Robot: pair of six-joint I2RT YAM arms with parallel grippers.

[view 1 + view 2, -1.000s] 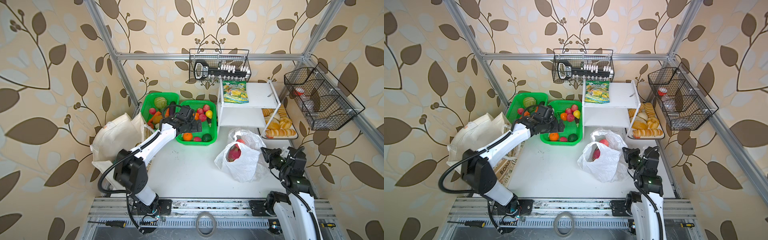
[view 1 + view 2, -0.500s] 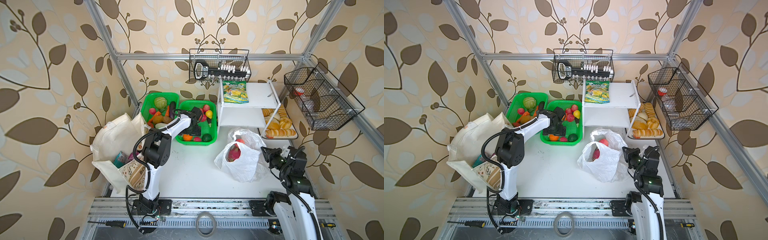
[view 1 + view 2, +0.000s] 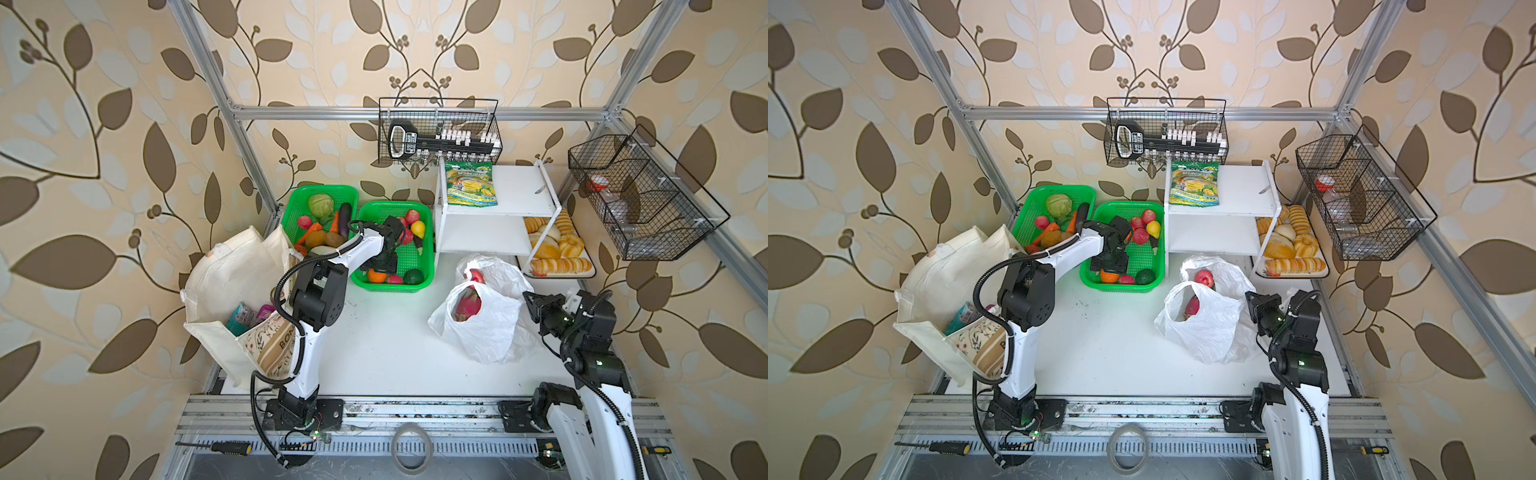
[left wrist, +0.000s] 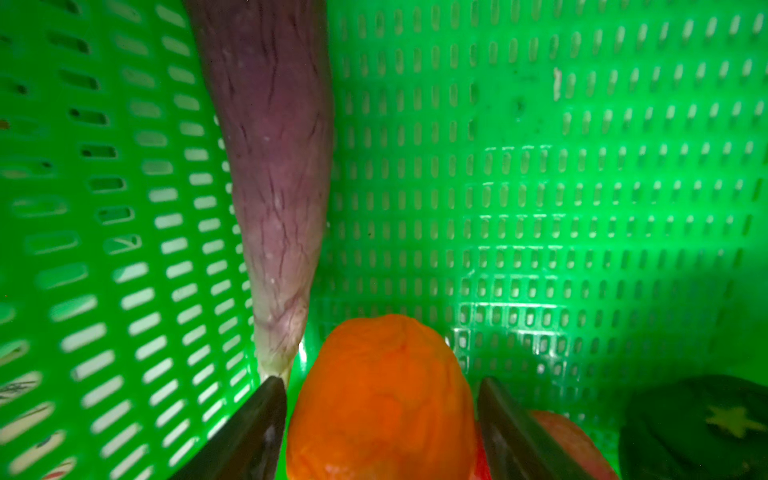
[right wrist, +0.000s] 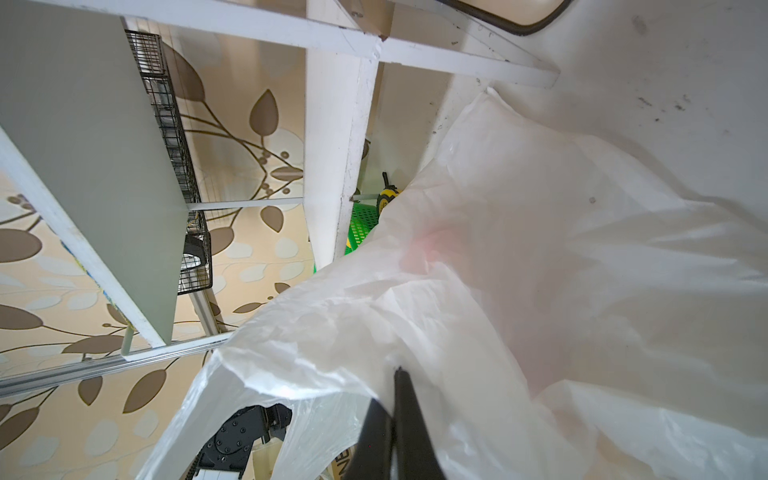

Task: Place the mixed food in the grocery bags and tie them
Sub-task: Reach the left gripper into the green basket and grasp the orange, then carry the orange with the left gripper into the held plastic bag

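Tote [image 3: 232,282] reads "BON"; right gripper [image 5: 395,374] pinches carrier bag [image 5: 540,257].

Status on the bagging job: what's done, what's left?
Done: two packets sit in the tote; dragon fruit and apple are in the plastic bag. In hand: left gripper straddles an orange fruit in the green basket, jaws not yet closed on it; right gripper pinches the plastic bag's edge. Left: bag that fruit, tie both open bags.

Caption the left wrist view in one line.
Left gripper straddles an orange fruit in a green basket, purple vegetable alongside.
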